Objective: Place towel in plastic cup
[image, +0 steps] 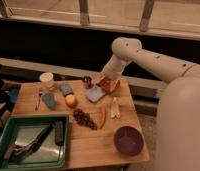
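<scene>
The towel [94, 93] is a pale blue-grey folded cloth lying flat on the wooden table [93, 147], just left of the red bowl [112, 86]. The plastic cup [48, 100] is light blue and stands near the table's left side, in front of the white cup [46, 79]. My gripper [104, 80] hangs from the white arm over the gap between the towel's far right corner and the red bowl, well above them. The arm covers part of the red bowl.
A tiny dark metal cup [87, 81], a darker blue block [66, 89], an orange fruit [70, 100], grapes [84, 119], a red chili [103, 116] and a banana [114, 107] lie mid-table. A purple bowl [128, 140] sits front right. A green tray [28, 142] with utensils sits front left.
</scene>
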`<act>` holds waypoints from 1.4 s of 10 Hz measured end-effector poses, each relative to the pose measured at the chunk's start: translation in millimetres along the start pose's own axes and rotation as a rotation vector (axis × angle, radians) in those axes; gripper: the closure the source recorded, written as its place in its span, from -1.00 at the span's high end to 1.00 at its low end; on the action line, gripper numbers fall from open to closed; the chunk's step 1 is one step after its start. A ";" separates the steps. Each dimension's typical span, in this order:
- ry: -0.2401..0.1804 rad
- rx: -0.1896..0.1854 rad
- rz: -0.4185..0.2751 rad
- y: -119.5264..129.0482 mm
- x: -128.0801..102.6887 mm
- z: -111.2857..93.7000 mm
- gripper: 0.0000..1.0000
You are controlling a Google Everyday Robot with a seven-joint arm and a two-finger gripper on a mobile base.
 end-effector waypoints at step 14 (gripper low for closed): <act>0.145 0.056 0.038 52.4 -17.2 153.8 0.24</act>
